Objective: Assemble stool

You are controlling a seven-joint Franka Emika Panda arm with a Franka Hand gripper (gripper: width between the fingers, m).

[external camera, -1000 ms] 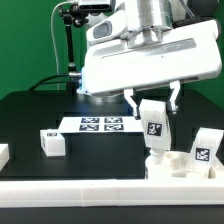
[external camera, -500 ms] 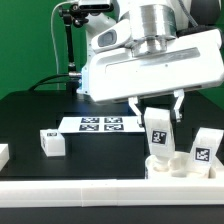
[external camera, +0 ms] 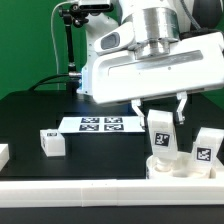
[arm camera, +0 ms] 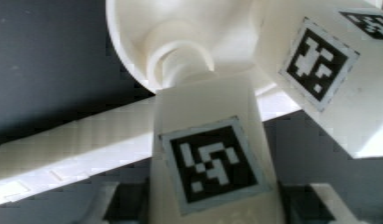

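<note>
My gripper [external camera: 160, 110] is shut on a white stool leg [external camera: 160, 130] and holds it upright, tag facing the camera. The leg's lower end is at a socket of the round white seat [external camera: 172, 168], which lies at the front on the exterior view's right. A second leg [external camera: 205, 148] stands in the seat just beside it. A third leg [external camera: 52, 143] lies loose on the table at the exterior view's left. In the wrist view the held leg [arm camera: 206, 140] runs from between my fingers [arm camera: 127, 204] to the seat [arm camera: 170, 40], with the second leg [arm camera: 330, 60] beside it.
The marker board [external camera: 100, 124] lies flat behind the seat, mid-table. A long white border rail [external camera: 90, 195] runs along the front edge and also shows in the wrist view [arm camera: 63, 150]. A small white piece [external camera: 3, 153] sits at the far left edge. A black stand [external camera: 68, 45] rises at the back.
My gripper has barely moved, and the leg's lower end is still at the seat. The other legs have not moved.
</note>
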